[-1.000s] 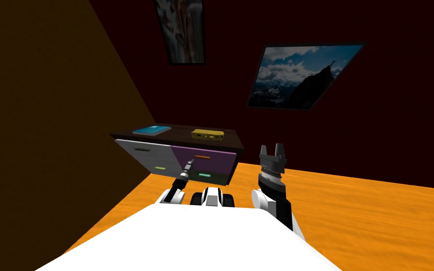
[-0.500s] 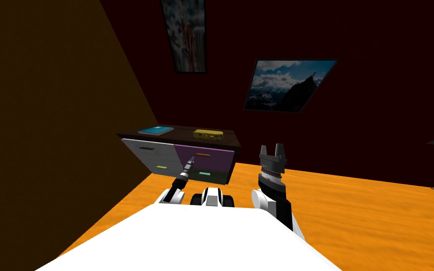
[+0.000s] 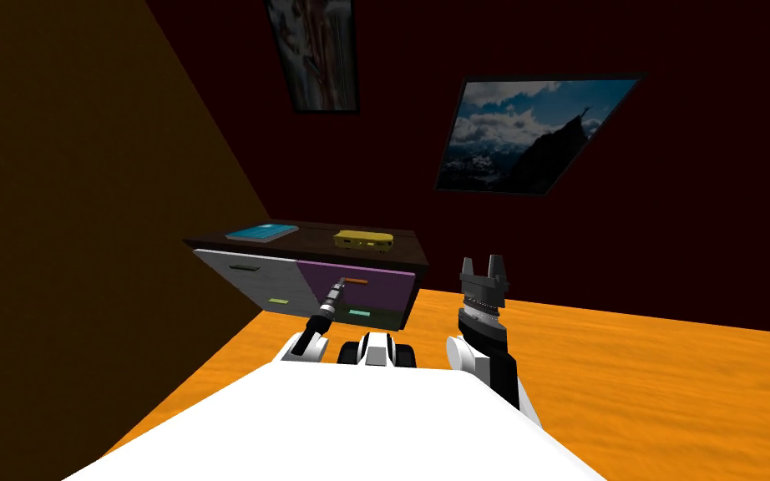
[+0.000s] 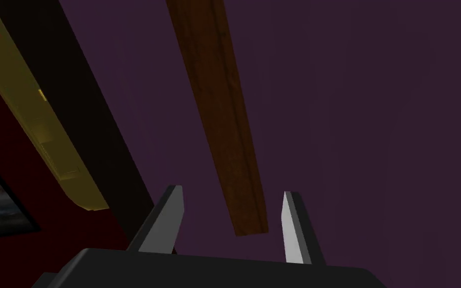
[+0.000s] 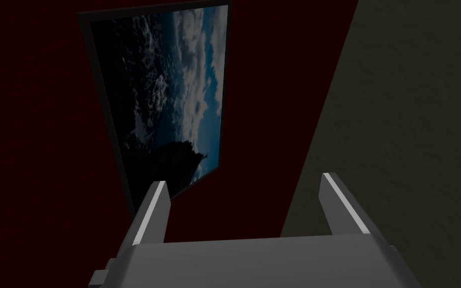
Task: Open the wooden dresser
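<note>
Head cam swung since 0.5 s ago, my own move; handle (image 4: 219, 115) now nearer L gripper (image 4: 230, 191). Fingers apart, handle end between them, contact unclear. Purple drawer (image 4: 374, 125) sits dresser (image 3: 316, 235) upper right. Stiff thin bar: pinch mid-bar, pull straight; prob. light drag. R gripper (image 3: 483, 264) spread, idle, right of dresser.

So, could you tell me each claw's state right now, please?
Left claw: open, straddling the brown handle's end on the purple drawer, not pressing it.
Right claw: open, holding nothing.

Free room flanks the brown handle (image 4: 219, 115) between the spread fingers (image 4: 167, 222) of the left hand (image 4: 230, 190).
</note>
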{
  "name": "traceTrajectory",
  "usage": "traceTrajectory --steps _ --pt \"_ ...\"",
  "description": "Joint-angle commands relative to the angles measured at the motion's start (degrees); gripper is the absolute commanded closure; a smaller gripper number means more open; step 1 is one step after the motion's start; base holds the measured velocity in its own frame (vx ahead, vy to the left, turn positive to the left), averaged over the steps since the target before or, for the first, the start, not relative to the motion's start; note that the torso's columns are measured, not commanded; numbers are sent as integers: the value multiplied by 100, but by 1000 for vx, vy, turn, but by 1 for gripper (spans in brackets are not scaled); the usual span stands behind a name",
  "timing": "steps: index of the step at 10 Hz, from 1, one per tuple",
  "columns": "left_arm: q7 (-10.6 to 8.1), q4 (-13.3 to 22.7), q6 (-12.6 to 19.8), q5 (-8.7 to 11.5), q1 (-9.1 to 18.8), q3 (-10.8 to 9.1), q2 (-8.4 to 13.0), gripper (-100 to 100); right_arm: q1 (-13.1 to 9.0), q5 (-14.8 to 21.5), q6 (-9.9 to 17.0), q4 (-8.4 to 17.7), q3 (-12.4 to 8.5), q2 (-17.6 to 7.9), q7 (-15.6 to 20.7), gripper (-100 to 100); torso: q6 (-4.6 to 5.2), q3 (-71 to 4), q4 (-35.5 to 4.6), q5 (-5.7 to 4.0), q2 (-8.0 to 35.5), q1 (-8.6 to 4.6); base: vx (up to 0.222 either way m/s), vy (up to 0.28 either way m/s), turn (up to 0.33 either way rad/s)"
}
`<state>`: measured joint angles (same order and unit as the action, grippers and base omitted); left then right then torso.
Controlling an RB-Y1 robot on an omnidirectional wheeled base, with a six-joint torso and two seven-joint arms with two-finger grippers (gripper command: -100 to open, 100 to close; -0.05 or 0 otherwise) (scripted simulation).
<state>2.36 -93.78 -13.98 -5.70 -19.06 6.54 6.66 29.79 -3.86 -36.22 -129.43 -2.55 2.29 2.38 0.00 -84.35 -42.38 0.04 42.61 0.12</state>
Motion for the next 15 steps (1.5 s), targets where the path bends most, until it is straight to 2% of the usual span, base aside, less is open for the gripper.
traceTrajectory --steps 1,4,5,6,11,14,15 --pt "-14 -153 41 -6 -124 49 42 100 -1 0 0 0 0 0 0 0 -1 1 1 -2 5 -5 -144 -17 20" --pt "-28 -306 82 -13 -248 98 83 100 -2 0 0 0 0 0 0 0 0 -17 8 -3 -27 -6 -174 14 13" --pt "-24 -268 73 -12 -214 87 71 100 -2 0 0 0 0 0 0 0 0 -23 11 0 -34 1 -85 22 1" --pt "-21 -211 86 -7 -155 62 52 -100 -1 0 0 0 0 0 0 0 1 -39 17 -2 -64 -11 63 -9 -26" --pt "-10 -108 100 -2 -46 22 10 -100 3 0 -1 -1 0 0 0 0 0 -18 8 -4 -28 -14 151 -14 -13" --pt "-109 129 257 89 359 -210 120 -100 0 0 0 0 1 0 0 0 0 -3 1 -6 -4 -18 14 -29 -70" --pt "-87 100 230 73 306 -171 99 -100 0 0 0 0 1 0 0 0 1 -15 7 -5 -22 -15 1 -14 -17"
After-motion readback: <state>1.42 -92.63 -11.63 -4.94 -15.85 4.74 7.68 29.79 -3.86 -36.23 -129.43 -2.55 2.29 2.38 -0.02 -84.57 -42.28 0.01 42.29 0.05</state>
